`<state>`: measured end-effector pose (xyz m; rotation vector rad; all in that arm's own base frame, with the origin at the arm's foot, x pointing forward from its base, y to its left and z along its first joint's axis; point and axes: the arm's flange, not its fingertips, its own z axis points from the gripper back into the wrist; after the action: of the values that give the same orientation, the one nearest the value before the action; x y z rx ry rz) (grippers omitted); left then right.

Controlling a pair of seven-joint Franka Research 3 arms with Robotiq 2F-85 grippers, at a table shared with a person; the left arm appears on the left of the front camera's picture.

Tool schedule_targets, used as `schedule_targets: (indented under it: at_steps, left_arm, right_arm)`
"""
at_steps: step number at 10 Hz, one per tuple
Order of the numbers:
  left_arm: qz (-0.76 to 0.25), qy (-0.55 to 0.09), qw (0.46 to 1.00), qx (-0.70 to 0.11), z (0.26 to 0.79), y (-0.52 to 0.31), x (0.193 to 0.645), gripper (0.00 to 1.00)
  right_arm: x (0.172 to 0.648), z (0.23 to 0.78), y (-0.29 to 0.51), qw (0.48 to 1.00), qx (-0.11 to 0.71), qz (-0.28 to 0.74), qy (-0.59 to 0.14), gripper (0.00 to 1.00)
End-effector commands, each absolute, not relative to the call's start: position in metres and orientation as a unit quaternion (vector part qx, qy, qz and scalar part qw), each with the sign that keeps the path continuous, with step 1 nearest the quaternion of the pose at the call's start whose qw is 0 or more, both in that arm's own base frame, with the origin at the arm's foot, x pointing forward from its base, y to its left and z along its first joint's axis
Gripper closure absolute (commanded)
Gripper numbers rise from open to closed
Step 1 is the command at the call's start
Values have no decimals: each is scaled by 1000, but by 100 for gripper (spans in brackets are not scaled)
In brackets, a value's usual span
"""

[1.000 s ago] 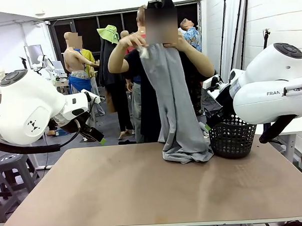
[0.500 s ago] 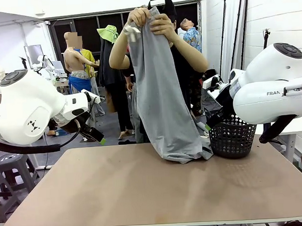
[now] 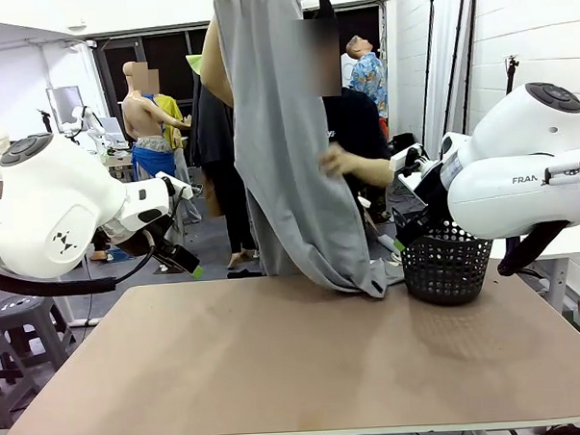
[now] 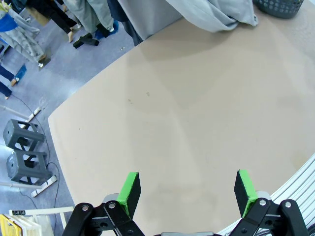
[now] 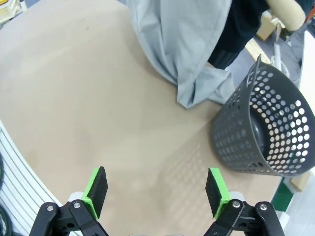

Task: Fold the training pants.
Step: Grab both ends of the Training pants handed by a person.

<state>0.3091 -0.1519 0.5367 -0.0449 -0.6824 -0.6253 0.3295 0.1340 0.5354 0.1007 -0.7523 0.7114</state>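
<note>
Tan table (image 3: 277,372): a bare matte top. Both wrist views look down on it (image 4: 187,108) (image 5: 74,98).
White arms: the left arm comes in at picture left and the right arm at picture right. Both are held above the table's side edges, well apart from the cloth.
Person: stands at the far side. One arm is raised, with its hand out of sight above the picture's top.
Training pants (image 3: 287,160): light grey cloth hanging long from above the picture's top edge. The lower end is bunched on the table's far edge, just beside the basket, and lies crumpled there in both wrist views (image 4: 211,12) (image 5: 182,44).
Black mesh basket (image 3: 448,266): upright at the far right of the table (image 5: 256,128). Its base just shows in the left wrist view (image 4: 278,6).
Left gripper (image 4: 187,177): green pads spread wide with nothing between them, above bare table.
Right gripper (image 5: 156,172): pads likewise wide apart and empty, with the basket and the cloth end ahead of it.
Person's hand (image 3: 338,162): touches the side edge of the hanging cloth about halfway down.
</note>
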Motion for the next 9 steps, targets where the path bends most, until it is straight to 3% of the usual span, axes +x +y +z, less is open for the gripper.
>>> schedule_targets:
  at_steps: [1,9]
  left_arm:
    - [-305,-330,893,-19,537,-152,310,0]
    - [-305,-330,893,-19,537,-152,310,0]
  right_arm:
    - [331,535,133,868,50,339,-360,0]
    - [331,535,133,868,50,339,-360,0]
